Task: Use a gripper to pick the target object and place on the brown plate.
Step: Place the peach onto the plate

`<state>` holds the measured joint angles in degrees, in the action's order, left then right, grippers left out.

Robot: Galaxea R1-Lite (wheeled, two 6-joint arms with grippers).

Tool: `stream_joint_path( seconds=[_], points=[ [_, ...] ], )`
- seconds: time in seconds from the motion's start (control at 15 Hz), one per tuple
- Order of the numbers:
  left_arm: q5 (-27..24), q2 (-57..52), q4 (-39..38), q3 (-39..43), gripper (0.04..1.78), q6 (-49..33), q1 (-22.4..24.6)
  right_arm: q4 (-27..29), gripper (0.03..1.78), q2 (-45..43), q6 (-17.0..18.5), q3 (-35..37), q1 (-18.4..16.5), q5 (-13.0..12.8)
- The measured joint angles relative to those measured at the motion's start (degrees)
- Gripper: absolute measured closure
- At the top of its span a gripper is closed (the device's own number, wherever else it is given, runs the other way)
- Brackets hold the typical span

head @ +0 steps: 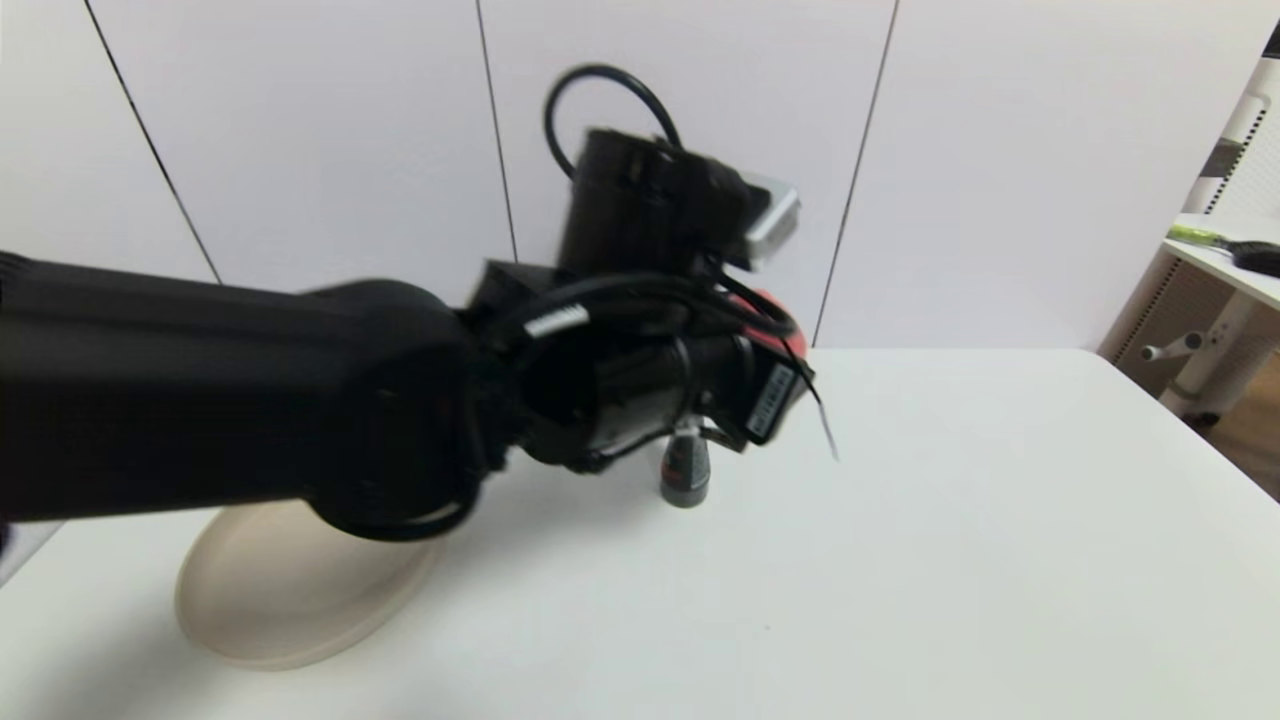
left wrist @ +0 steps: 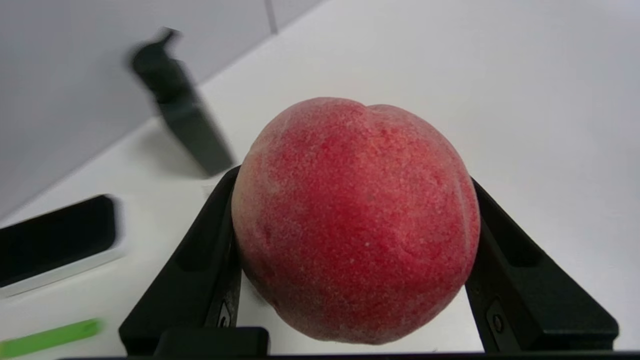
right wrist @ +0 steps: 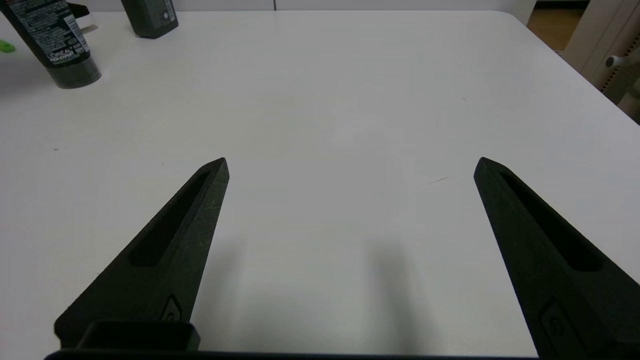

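My left gripper (left wrist: 354, 176) is shut on the round red-pink peach (left wrist: 355, 220), one black finger on each side, and holds it clear of the white table. In the head view the left arm reaches across from the left, and its wrist hides most of the gripper (head: 775, 350); only a sliver of the red peach (head: 778, 312) shows. The beige-tan plate (head: 270, 600) lies at the near left of the table, partly under the arm. My right gripper (right wrist: 350, 162) is open and empty over bare table.
A black tube (head: 685, 478) stands mid-table below the left wrist and also shows in the right wrist view (right wrist: 60, 45), beside a dark pump bottle. A black-and-white flat block (left wrist: 55, 245) and a green strip (left wrist: 50, 337) lie nearby. A side desk (head: 1230, 260) stands at the right.
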<state>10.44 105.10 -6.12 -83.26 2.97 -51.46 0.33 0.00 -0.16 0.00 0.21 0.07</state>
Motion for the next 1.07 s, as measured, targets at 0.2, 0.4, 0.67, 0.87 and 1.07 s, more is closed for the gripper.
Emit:
stream_joint_path(
  seconds=[0.2, 0.4, 0.67, 0.87, 1.07],
  points=[
    [0.41, -11.5, 7.88, 1.01, 0.61, 4.6, 10.8, 0.0, 0.12, 0.0, 0.02, 0.0, 0.0, 0.0],
    [0.34, -21.61, 13.99, 4.24, 0.62, 8.62, 25.16, 0.05, 0.12, 0.0, 0.0, 0.0, 0.04, 0.0],
    [0.2, -31.11, 16.01, 15.18, 0.62, 8.51, 38.14, 0.0, 0.12, 0.0, 0.0, 0.0, -0.02, 0.0],
    [-0.33, -34.29, 14.67, 25.71, 0.62, 5.49, 40.66, 0.02, 0.12, 0.0, 0.02, 0.0, 0.0, 0.0],
    [-0.46, -35.04, 7.9, 37.35, 0.62, 4.44, 41.07, 0.02, 0.12, 0.0, 0.0, 0.0, 0.0, -0.02]
  ],
)
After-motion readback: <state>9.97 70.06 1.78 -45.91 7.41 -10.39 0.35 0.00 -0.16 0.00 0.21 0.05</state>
